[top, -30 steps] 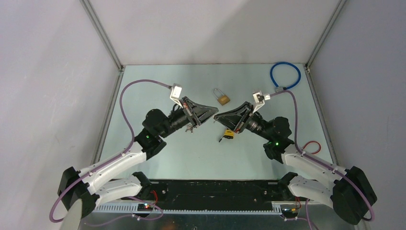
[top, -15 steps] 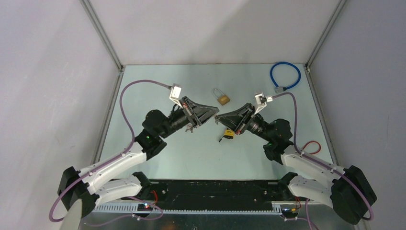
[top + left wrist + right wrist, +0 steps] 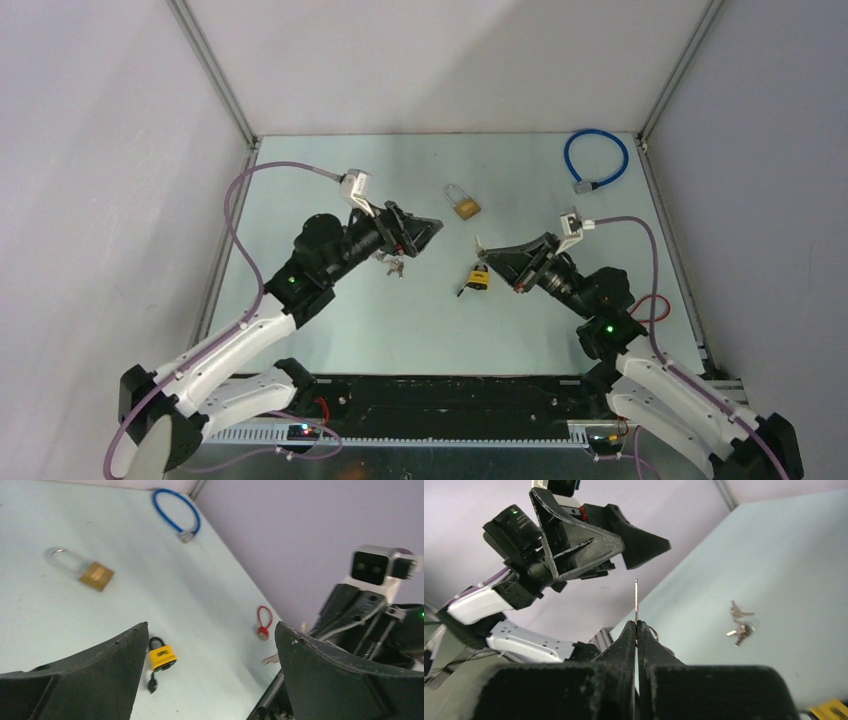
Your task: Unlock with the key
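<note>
My right gripper [image 3: 636, 623] is shut on a thin silver key [image 3: 636, 597], which I see edge-on, its blade sticking out past the fingertips. In the top view this gripper [image 3: 489, 256] hangs just above and to the right of a yellow padlock [image 3: 478, 278] lying on the table, with the key [image 3: 479, 245] pointing up. My left gripper [image 3: 430, 229] stands wide open and holds nothing, a short gap to the left of the key. Through its jaws [image 3: 211, 626] I see the yellow padlock [image 3: 161, 655]. A brass padlock [image 3: 466, 207] lies farther back.
A bunch of spare keys [image 3: 395, 265] lies on the table under the left arm. A blue cable lock [image 3: 596, 158] is at the back right corner, a red one [image 3: 650, 305] beside the right arm. Grey walls enclose the table.
The left gripper has opened wide and drawn back to the left. The right arm has pulled back to the right, its jaws now shut on the key.
</note>
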`<control>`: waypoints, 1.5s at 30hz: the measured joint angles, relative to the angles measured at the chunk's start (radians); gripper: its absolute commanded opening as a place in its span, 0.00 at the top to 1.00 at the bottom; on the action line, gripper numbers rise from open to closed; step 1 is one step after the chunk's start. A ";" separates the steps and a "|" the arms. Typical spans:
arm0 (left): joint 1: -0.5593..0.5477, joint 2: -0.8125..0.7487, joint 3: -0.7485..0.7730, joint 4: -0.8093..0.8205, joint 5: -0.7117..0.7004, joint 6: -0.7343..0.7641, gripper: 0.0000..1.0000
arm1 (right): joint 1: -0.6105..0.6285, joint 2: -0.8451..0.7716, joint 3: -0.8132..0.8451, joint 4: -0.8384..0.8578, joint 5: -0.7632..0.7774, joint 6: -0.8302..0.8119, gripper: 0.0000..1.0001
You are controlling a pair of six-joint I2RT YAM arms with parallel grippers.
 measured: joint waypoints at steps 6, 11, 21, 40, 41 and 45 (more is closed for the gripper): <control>0.088 0.048 0.039 -0.177 0.000 0.011 0.03 | -0.043 -0.188 -0.045 -0.258 0.107 -0.009 1.00; 0.091 0.282 0.177 -0.338 0.022 0.016 0.05 | -0.055 -0.289 -0.055 -0.460 0.190 -0.009 1.00; -0.032 0.809 0.467 -0.584 -0.012 0.035 0.08 | -0.058 -0.417 -0.095 -0.721 0.308 0.002 1.00; -0.206 1.165 0.848 -0.811 -0.239 -0.026 0.17 | -0.069 -0.475 -0.134 -0.845 0.339 0.015 1.00; -0.210 1.176 0.858 -0.816 -0.247 -0.026 0.18 | -0.071 -0.477 -0.135 -0.850 0.339 0.016 1.00; -0.226 1.208 0.888 -0.838 -0.272 -0.027 0.21 | -0.071 -0.491 -0.135 -0.863 0.339 0.020 1.00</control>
